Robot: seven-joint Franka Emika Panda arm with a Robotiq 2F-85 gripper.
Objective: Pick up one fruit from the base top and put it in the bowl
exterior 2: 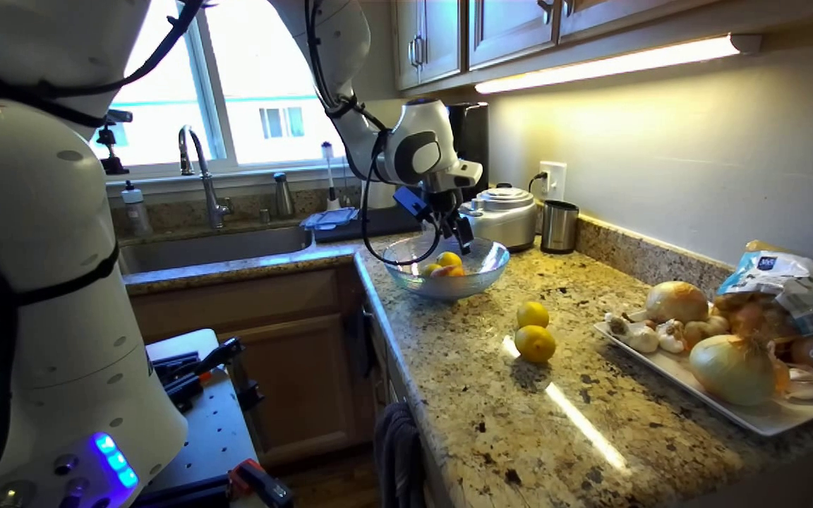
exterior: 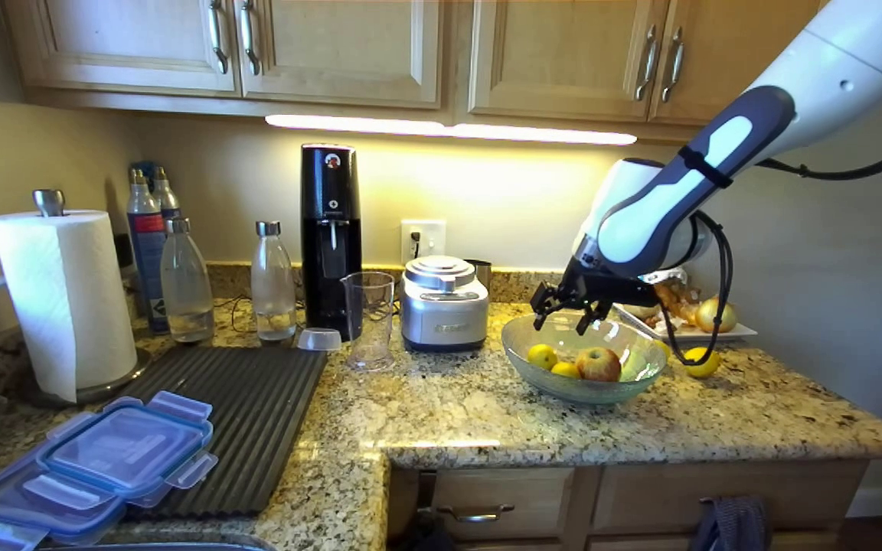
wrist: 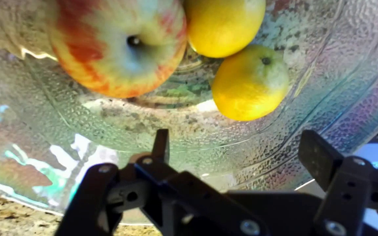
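So, bowl (exterior: 586,391) holds two lemons (wrist: 248,87), apple (wrist: 110,49); contents of bag (exterior 2: 795,289) unclear.

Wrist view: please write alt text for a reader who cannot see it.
An open, empty gripper hangs above a clear glass bowl holding two yellow fruits and a red-and-yellow apple. Speckled countertop shows at the lower left.
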